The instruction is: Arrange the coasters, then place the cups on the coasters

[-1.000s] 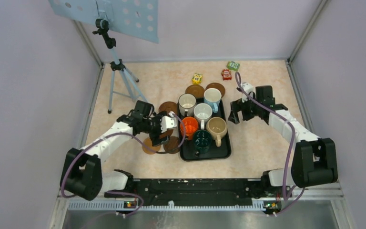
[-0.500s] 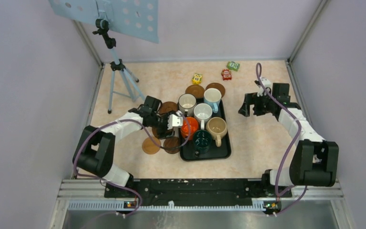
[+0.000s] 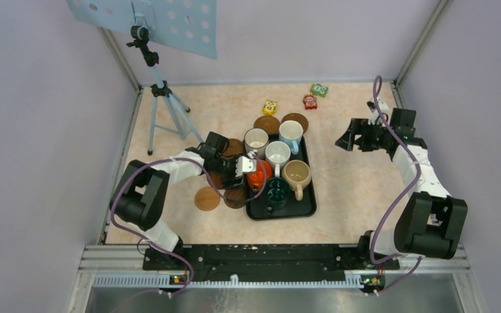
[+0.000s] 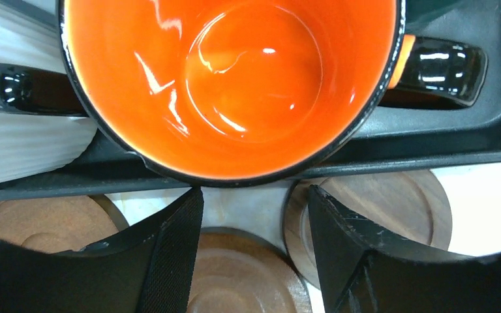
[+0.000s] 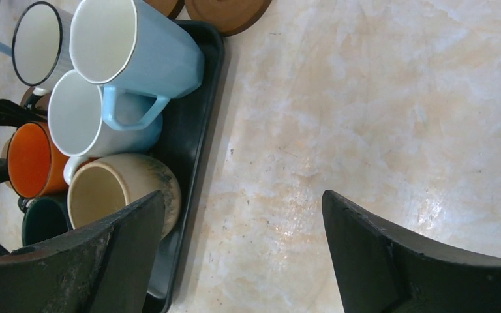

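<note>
Several cups stand on the black tray (image 3: 305, 203): white with dark rim (image 3: 256, 139), light blue (image 3: 291, 132), white (image 3: 277, 153), orange (image 3: 261, 173), beige (image 3: 296, 173) and dark green (image 3: 276, 191). Brown coasters lie behind the tray (image 3: 267, 124) (image 3: 295, 121) and left of it (image 3: 207, 198) (image 3: 236, 195). My left gripper (image 3: 245, 165) is at the tray's left edge. In the left wrist view its jaws (image 4: 254, 202) stand apart, empty, just short of the orange cup (image 4: 235, 85), above coasters (image 4: 241, 280) (image 4: 391, 208). My right gripper (image 5: 241, 202) is wide open over bare table right of the tray.
A tripod (image 3: 163, 98) with a perforated board stands at the back left. Small coloured toy blocks (image 3: 270, 107) (image 3: 310, 101) (image 3: 319, 89) lie near the back wall. The enclosure walls close in on both sides.
My left gripper has moved right to the orange cup and its jaws have narrowed. My right arm has drawn away from the tray toward the right wall, still wide open.
</note>
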Motion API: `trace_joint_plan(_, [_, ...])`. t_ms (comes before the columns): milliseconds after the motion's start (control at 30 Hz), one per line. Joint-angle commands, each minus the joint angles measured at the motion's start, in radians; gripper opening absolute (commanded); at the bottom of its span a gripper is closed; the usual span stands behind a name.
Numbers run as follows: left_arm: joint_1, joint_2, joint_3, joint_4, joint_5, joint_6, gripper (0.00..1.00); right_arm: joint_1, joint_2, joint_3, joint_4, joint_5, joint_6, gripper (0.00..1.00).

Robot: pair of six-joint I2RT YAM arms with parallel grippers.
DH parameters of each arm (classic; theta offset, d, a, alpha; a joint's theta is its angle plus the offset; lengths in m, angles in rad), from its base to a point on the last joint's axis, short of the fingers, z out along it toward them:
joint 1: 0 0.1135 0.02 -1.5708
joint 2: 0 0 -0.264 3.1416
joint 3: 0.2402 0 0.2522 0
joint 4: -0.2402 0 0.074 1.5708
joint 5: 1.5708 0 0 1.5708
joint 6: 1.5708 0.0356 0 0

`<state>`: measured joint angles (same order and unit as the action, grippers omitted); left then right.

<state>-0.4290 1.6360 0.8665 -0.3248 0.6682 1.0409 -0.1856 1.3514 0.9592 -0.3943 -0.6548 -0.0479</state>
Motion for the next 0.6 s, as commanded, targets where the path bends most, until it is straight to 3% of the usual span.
trace_joint_plan(0, [-0.032,0.023,0.021,0.105,0.035,-0.065,0.65,-0.033,-0.04,0.044,0.003,-0.058,0.014,0.88])
trace_joint_plan(267, [-0.102,0.078,0.052,0.17,-0.017,-0.119,0.63,-0.071,-0.028,0.044,0.002,-0.087,0.013,0.88])
trace_joint_plan(567, [-0.165,0.18,0.191,0.176,-0.002,-0.198,0.63,-0.087,-0.021,0.069,-0.031,-0.094,-0.038,0.88])
